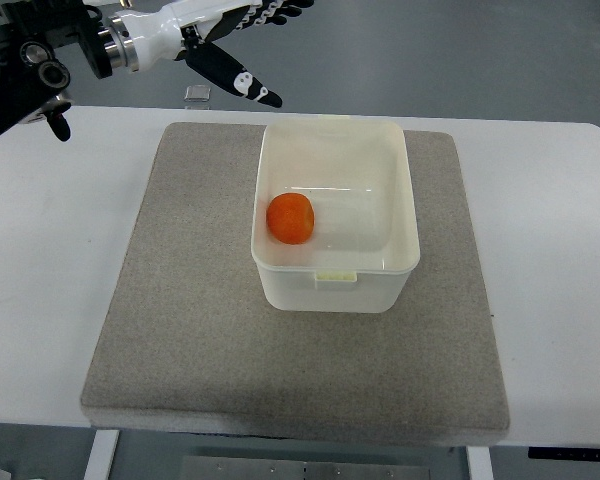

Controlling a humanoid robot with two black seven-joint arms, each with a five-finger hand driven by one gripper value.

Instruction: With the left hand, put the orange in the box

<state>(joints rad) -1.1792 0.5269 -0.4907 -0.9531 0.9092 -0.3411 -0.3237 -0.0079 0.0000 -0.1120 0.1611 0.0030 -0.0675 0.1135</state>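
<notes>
The orange (291, 219) is sitting inside the box (400, 190), against its left wall, and the box is resting on the mat (180, 300) toward the mat's far edge, on the tabletop (40, 250). The left hand (235, 40) is hovering beyond the far-left corner of the mat, its fingers (242, 84) stretching out straight and holding nothing.

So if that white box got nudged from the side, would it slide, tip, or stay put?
The box would probably stay or drag rather than glide, since it sits on a grey felt-like mat. Tipping looks unlikely: it is wide and low. It is likely light, holding only the orange, which is round and might roll across the floor. The left hand is clear of it.
</notes>
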